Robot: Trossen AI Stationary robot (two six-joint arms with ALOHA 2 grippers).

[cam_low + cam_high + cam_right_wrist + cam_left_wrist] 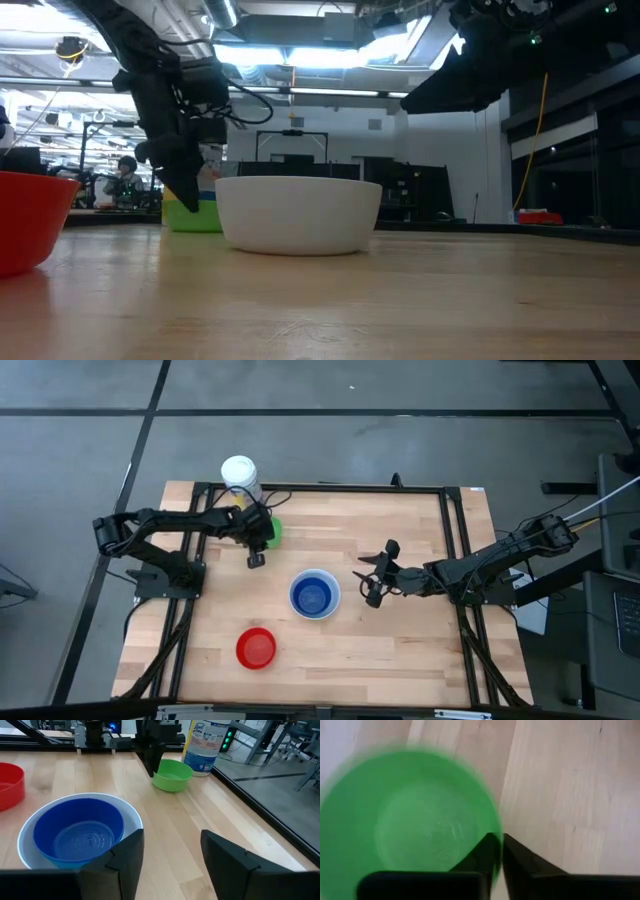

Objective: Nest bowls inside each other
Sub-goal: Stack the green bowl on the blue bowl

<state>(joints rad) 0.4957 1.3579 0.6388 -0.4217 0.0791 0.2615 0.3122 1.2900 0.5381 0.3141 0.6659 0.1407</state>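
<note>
A green bowl (pixel 274 527) stands upright on the wooden table near its far left corner, and my left gripper (pixel 499 845) is shut on its rim. A white bowl (pixel 314 595) with a blue bowl (pixel 80 832) nested in it stands at the table's middle. A red bowl (pixel 256 648) stands alone toward the near edge. My right gripper (pixel 172 855) hovers open just right of the white bowl, with nothing between its fingers. My left gripper pinches the green bowl's rim (pixel 498 827) on the side toward the table's near edge, one finger inside the bowl and one outside. The fingers (pixel 150 762) come steeply from above, pointing down. The bowl's base rests on the table, upright.
A white-lidded canister (pixel 240 475) stands right behind the green bowl at the far edge. A black frame rail (pixel 450 560) runs round the tabletop. Bare wood lies between the green bowl and the white bowl.
</note>
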